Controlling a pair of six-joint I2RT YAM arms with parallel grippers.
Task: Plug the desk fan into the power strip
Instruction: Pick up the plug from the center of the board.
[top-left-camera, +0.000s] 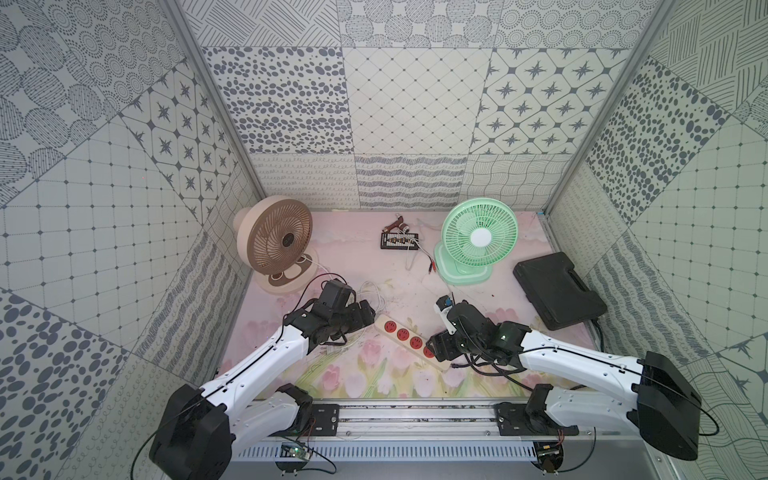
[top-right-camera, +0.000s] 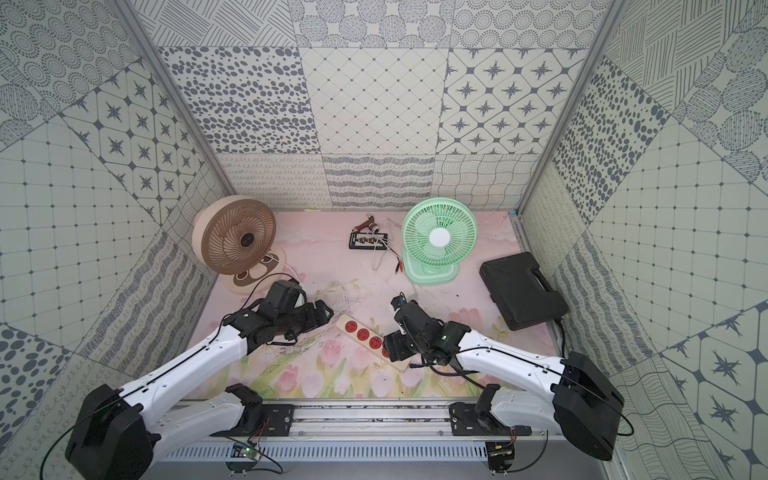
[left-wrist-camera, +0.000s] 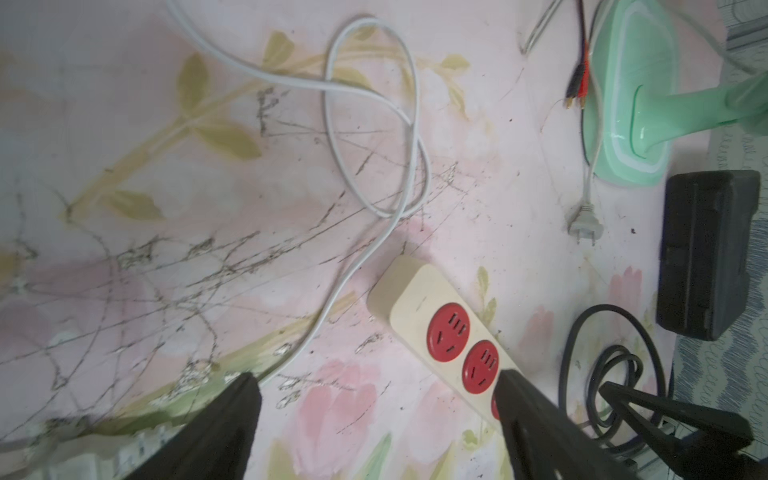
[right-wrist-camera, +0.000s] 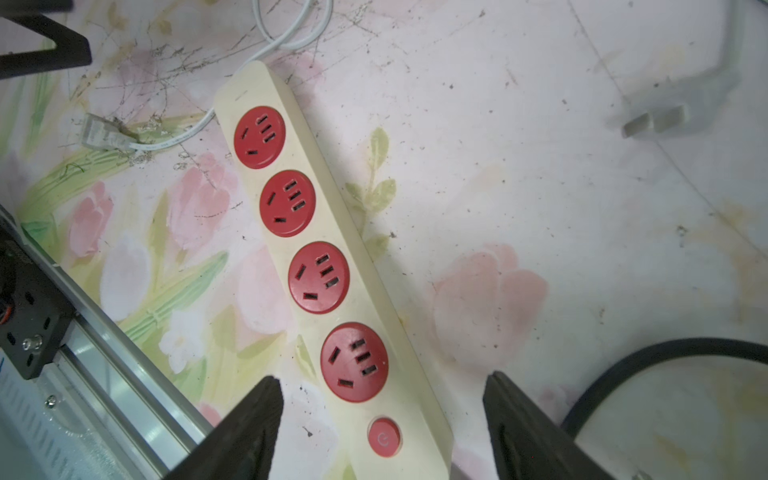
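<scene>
The left tool (left-wrist-camera: 376, 376) and right tool (right-wrist-camera: 382, 376) hang empty, jaws apart; the white plug (left-wrist-camera: 586, 226) looks light and rigid: pinch its body, prongs clear

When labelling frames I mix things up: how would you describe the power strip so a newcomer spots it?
On the pink floral tabletop, look front centre, just beyond the metal rail. The power strip lies there diagonally, a long cream bar. Its four round red sockets set it apart from the small black wired board and the black case.
</scene>
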